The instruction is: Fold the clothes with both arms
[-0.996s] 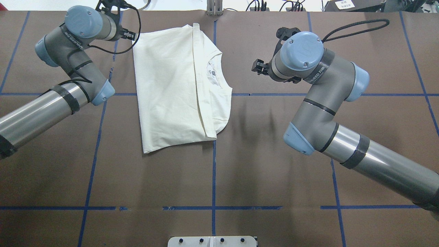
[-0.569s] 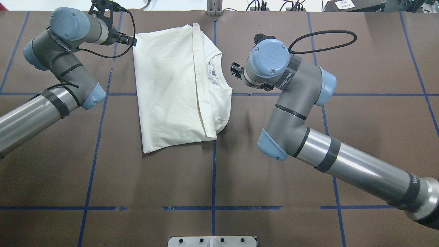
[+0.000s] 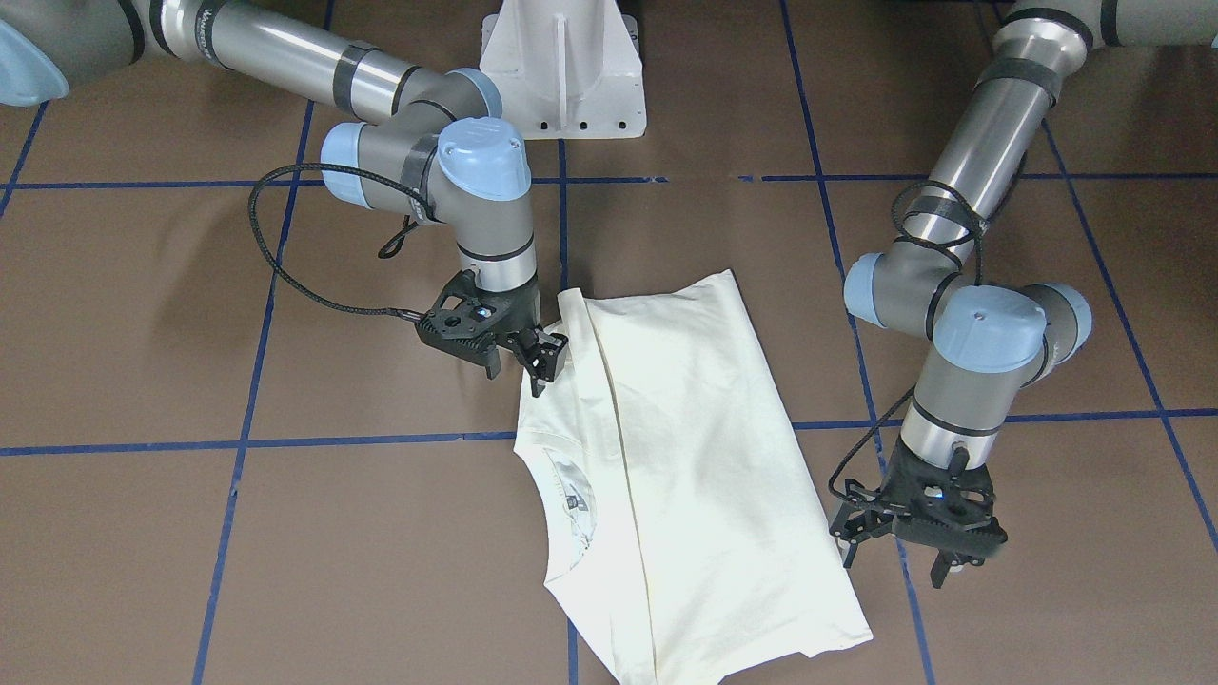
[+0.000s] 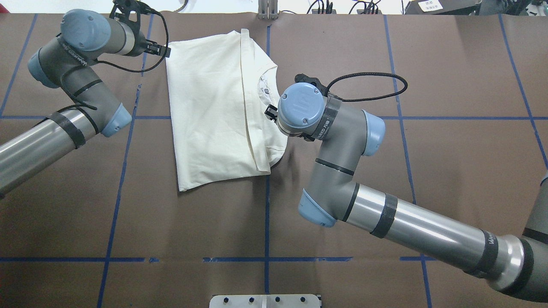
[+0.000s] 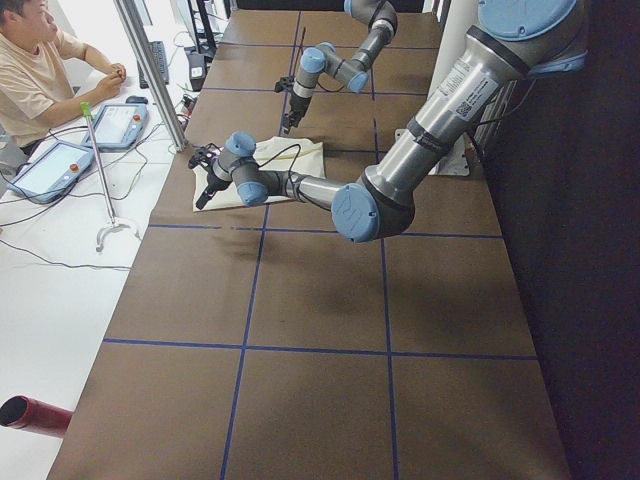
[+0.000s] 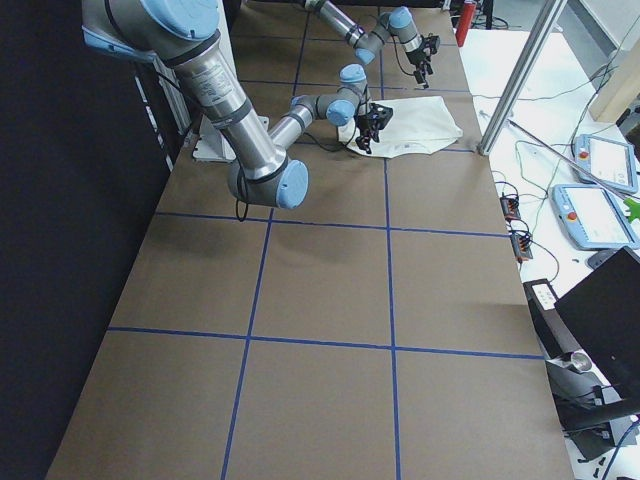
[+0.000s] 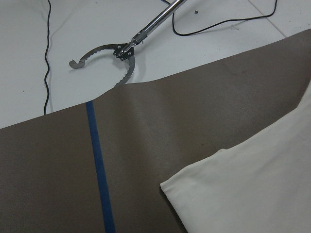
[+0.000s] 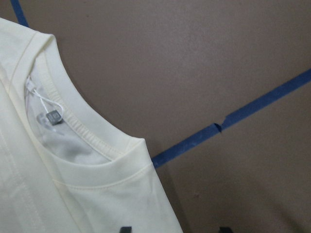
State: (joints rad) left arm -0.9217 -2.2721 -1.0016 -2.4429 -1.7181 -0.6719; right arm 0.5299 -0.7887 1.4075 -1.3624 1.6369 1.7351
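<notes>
The cream-white shirt [image 3: 685, 457] lies folded lengthwise on the brown table, plain side up, with the collar and label [image 3: 571, 495] showing. Its print is hidden. It also shows in the overhead view [image 4: 209, 107]. My right gripper [image 3: 538, 366] is open and hangs low over the shirt's shoulder edge next to the collar. In the right wrist view one fingertip [image 8: 125, 229] is over the cloth [image 8: 73, 194] and the other over bare table. My left gripper [image 3: 899, 561] is open and empty just off the shirt's far hem corner [image 7: 167, 187]. It also shows in the overhead view [image 4: 162, 49].
The white pedestal base [image 3: 561, 67] stands at the table's robot side. Blue tape lines [image 4: 266, 214] cross the brown cover. Past the far edge a metal grabber tool [image 7: 116, 53] lies on the floor. An operator [image 5: 30, 60] sits by tablets.
My right arm has swung left, bringing its gripper from the bare table to the shirt's collar and shoulder edge. My left arm shifted slightly left and then held by the shirt's far corner.
</notes>
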